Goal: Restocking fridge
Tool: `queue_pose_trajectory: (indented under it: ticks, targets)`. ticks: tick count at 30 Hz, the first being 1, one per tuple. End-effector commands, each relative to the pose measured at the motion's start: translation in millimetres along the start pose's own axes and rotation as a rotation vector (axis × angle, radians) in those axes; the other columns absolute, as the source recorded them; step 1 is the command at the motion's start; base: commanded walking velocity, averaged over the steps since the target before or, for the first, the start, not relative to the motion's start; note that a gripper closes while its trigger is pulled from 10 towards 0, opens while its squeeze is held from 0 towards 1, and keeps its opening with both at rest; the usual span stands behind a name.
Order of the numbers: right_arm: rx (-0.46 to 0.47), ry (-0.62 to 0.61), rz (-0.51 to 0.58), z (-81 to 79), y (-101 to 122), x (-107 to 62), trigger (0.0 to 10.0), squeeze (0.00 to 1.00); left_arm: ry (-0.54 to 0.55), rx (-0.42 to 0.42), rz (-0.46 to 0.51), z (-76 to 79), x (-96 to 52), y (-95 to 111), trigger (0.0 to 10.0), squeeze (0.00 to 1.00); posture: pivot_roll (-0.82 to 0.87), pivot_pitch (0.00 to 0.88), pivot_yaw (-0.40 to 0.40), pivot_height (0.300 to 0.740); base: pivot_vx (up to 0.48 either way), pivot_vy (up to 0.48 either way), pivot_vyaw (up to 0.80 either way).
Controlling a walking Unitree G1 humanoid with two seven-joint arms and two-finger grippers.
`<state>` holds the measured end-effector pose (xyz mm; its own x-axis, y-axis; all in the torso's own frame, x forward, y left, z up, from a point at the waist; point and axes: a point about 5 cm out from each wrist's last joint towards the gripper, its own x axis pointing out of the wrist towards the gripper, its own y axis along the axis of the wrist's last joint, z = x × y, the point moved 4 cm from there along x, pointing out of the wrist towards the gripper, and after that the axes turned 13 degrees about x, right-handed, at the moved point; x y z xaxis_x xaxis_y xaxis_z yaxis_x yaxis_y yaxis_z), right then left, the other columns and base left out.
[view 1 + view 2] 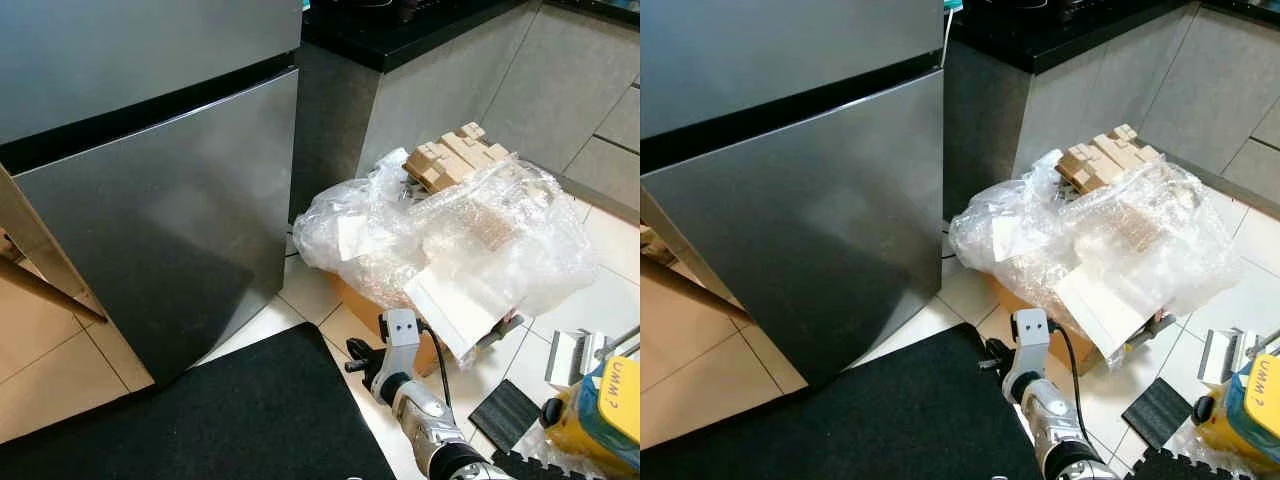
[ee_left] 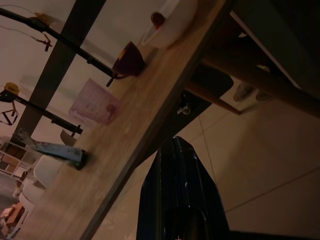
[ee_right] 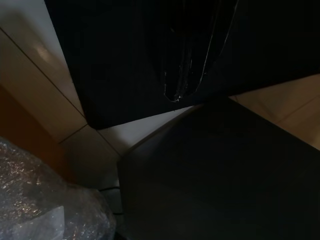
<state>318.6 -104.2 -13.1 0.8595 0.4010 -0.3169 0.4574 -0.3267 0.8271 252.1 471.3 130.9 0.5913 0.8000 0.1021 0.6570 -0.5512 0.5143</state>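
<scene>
- The fridge (image 1: 160, 200) fills the upper left of the head views. Both its doors are shut, with a dark gap between the top door and the bottom one.
- I cannot see if there is food inside. So the closed doors could mean the food is already in, or that it is waiting to go in.
- The right arm (image 1: 415, 400) sits low at the bottom middle, over the edge of a black mat (image 1: 220, 420). It is not touching the fridge.
- The right gripper (image 3: 187, 60) shows in its wrist view as a dark shape over the mat and floor tiles. It looks pressed together with nothing in it, but the view is very dark.
- The left gripper (image 2: 177, 200) points at a wooden surface (image 2: 125, 135) with a red cup (image 2: 129, 57) on it. Its fingers look shut and hold nothing.
- A box (image 1: 375, 300) under a heap of bubble wrap (image 1: 450, 235) sits at the middle right, just beside the fridge. A yellow and blue container stands at the lower right.
- To do well here, stand square to the fridge door and keep the feet away from the box and wrap, which could slip or snag.
- Any pull on the door should be slow, with room left for it to swing.
</scene>
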Motion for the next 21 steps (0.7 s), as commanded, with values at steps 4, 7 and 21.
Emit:
queue_pose_trajectory:
  ticks: [4,7,21]
  targets:
    - [-0.069,-0.075,-0.177,19.0,-38,-17.3,10.0,0.0,-0.414,-0.246,-0.082,107.8,-72.0,-22,10.0,0.0,-0.09,0.104,-0.045,0.74,0.0,0.0,0.0]
    - [-0.096,-0.131,-0.243,31.3,-52,-27.6,10.0,0.0,-0.531,-0.345,-0.162,142.3,-109.5,-32,10.0,0.0,-0.09,0.103,-0.045,0.74,0.0,0.0,0.0]
    - [-0.061,-0.412,-0.246,80.1,-51,-52.9,10.0,0.0,-1.125,-0.3,0.018,249.2,-267.9,33,10.0,0.0,-0.06,0.073,-0.056,0.74,0.0,0.0,0.0]
